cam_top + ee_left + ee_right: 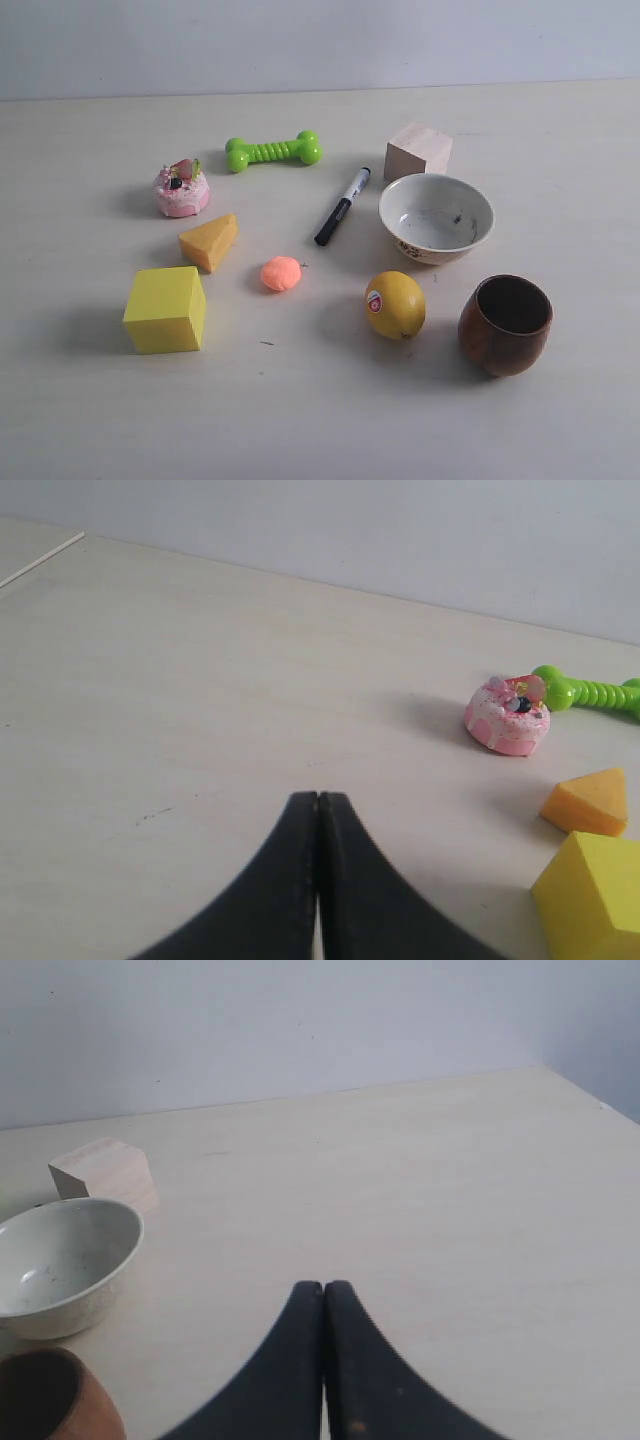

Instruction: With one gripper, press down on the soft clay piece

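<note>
Now the soft clay piece [281,273] (seemingly a round ball) lies near the lemon [396,303]; the left gripper [317,798] and the right gripper [323,1286] are both pinched together.

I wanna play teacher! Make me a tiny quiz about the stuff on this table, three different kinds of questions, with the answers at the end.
1. Pick one: which thing lies nearest the soft clay piece?
A) the wooden cup
B) the orange-yellow wedge
C) the green bone toy
2. True or false: the soft clay piece is smaller than the lemon.
3. Fill the gap: the wooden block has the white ____ as its nearest neighbour.

Key: 1 B. 2 true. 3 bowl.
</note>
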